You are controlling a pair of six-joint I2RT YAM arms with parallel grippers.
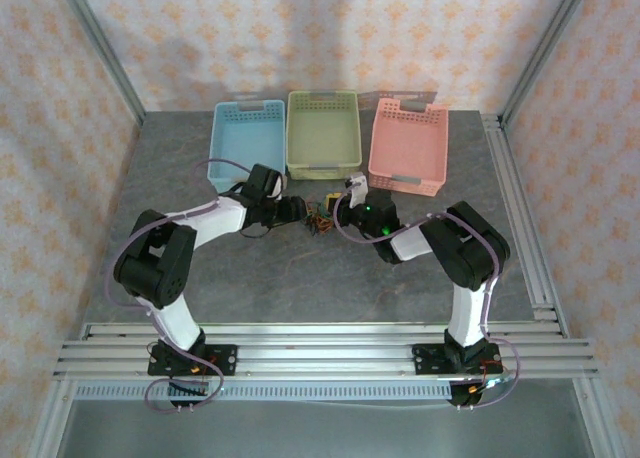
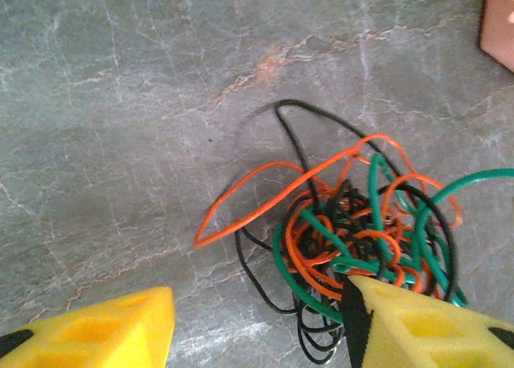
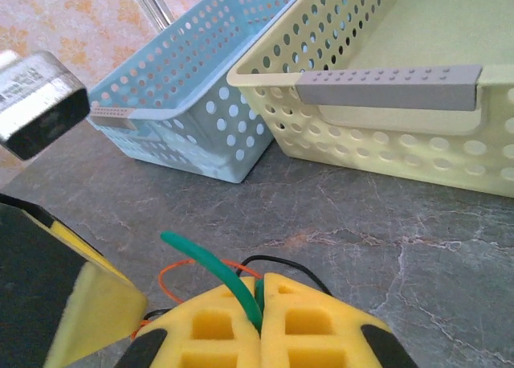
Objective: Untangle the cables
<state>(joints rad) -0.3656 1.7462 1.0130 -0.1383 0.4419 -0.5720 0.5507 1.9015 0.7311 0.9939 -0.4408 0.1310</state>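
Top external view: three perforated plastic baskets stand in a row at the far side of the grey marbled tabletop [image 1: 300, 278]. One pale blue basket [image 1: 247, 143] is on the left, one yellow-green basket [image 1: 323, 128] in the middle and one pink basket [image 1: 410, 146] on the right. One bunch of thin cables [image 1: 322, 222] lies on the tabletop just near of the yellow-green basket, between the ends of the two arms.

In the left wrist view the bunch is a knot of three colours: orange, green and black. The strands of each colour are too interlaced to count. The left gripper [image 2: 261, 292] has its two yellow fingers spread wide and holds nothing. The right-hand finger overlaps the knot's near edge, though contact cannot be judged.

In the right wrist view the right gripper [image 3: 261, 292] has its two yellow pads pressed together, pinching one green wire [image 3: 201, 255] that rises up and leftward from between them. One orange loop and one black loop show just beyond the pads.
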